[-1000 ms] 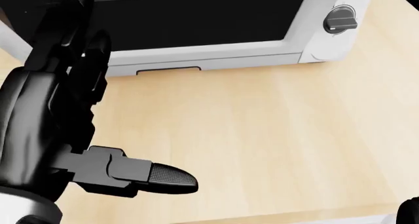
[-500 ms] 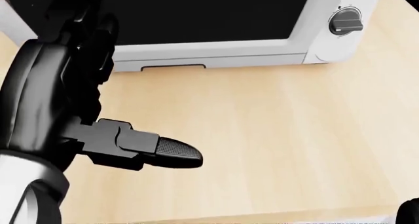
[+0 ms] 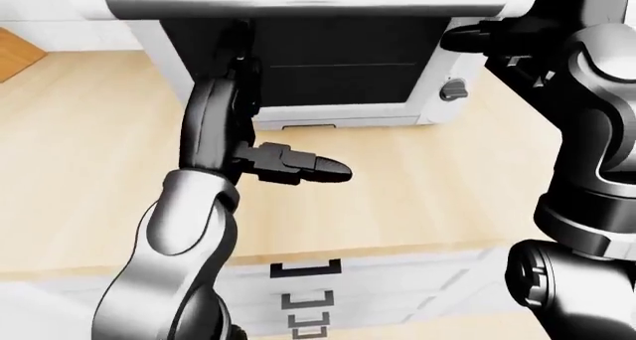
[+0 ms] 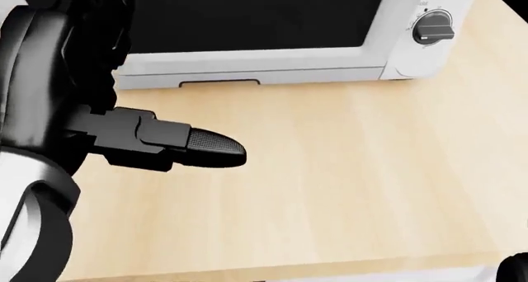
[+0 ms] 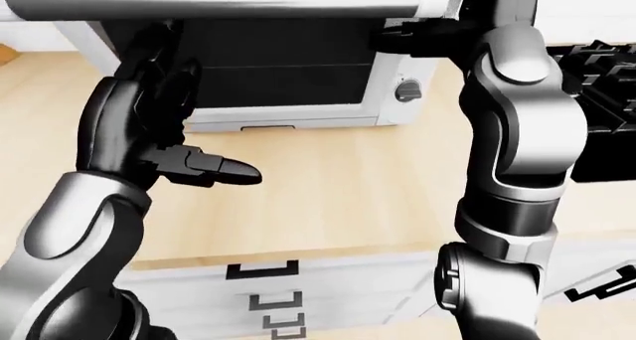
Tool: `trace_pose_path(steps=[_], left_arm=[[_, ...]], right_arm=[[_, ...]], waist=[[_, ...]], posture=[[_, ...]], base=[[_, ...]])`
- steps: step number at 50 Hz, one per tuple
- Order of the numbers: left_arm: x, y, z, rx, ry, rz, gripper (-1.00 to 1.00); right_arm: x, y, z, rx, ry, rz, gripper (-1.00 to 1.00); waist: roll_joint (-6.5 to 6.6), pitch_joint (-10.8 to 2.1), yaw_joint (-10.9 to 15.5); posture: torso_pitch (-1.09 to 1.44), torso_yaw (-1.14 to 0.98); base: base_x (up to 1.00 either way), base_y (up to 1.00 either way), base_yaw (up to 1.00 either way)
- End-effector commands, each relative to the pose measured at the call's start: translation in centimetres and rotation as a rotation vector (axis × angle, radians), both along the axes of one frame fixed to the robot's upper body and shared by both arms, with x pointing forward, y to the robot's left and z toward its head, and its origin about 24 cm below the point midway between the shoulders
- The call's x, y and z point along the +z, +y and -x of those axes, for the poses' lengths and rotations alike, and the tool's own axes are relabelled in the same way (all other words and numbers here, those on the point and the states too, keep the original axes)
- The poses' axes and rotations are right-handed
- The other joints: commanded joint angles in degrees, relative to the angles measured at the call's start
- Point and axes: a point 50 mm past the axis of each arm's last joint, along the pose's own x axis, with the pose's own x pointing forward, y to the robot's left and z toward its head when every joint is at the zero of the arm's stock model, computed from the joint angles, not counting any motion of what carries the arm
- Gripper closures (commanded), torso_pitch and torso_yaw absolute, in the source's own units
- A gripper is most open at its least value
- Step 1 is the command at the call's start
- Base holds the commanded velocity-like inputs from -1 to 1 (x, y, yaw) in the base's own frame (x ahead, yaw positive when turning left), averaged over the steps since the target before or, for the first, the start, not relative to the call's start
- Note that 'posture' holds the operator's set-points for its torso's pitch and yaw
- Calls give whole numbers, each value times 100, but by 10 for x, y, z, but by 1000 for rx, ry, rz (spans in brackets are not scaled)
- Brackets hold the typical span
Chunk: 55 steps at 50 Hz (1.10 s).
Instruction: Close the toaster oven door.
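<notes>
Toaster oven door [image 3: 298, 1] hangs partly open above both hands; left hand [image 5: 139, 124] reaches beneath it, fingers spread wide, while right hand [image 5: 423, 36] sits by its handle, grip unclear.

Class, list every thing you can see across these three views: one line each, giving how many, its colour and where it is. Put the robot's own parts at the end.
Toaster oven: one, white body with dark inside, top of every view.
Door handle: one, grey bar, across the top of the eye views, door still open.
Knob: one, dark, oven's right panel.
Counter: one, light wood, under the oven.
Drawers: white with dark handles, count unclear, below the counter.
Dark rack: one, black, right edge of right-eye view.
Left hand: one, black, open, raised under the door's left side.
Right hand: one, black, beside the handle's right end; grip unclear.
</notes>
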Motion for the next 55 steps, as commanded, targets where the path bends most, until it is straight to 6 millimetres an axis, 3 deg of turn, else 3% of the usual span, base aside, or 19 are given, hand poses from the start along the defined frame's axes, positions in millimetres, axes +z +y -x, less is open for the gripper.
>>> trace_pose_path(steps=[1,25,55], left_arm=[[12,1,3,6,-77,12,-100],[22,-1,-6,-2,-92,4,-100],[37,6,-37,3,-107,-40,-100]], right_arm=[[17,7,7,36,-79,22,-100],[13,0,7,-22,-61,20,-100],[7,-2,7,-43,-41,20,-100]], waist=[[-41,-142,26],[-58,-148,53],[-26,-143,46]], posture=[[0,0],[0,0],[0,0]], base=[[0,0,0],[0,0,0],[0,0,0]])
